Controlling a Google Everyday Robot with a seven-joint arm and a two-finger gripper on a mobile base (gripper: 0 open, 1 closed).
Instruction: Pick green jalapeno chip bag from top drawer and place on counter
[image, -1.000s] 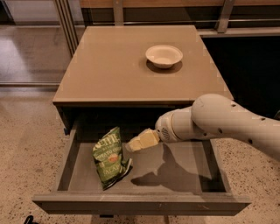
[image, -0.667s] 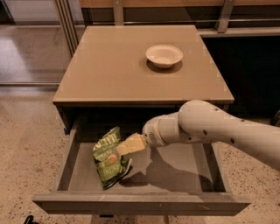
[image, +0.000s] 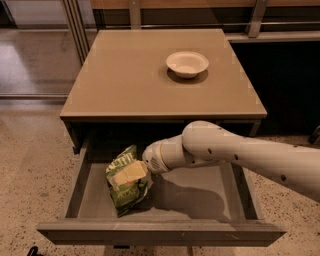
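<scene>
The green jalapeno chip bag (image: 124, 196) lies crinkled in the left part of the open top drawer (image: 205, 197). My gripper (image: 128, 174) reaches in from the right on the white arm (image: 235, 152) and hovers open over the upper middle of the bag, covering part of its print. The tan counter (image: 135, 75) is directly above and behind the drawer.
A shallow cream bowl (image: 187, 63) stands on the counter's back right. The drawer's thick front panel (image: 160, 233) is nearest me. Speckled floor (image: 30, 165) lies to the left, with metal railing posts (image: 75, 25) at the back left and a dark shelf unit (image: 285, 75) to the right.
My arm has swung left inside the drawer. The gripper went from right of the bag to above it. The bag has stayed in place.
</scene>
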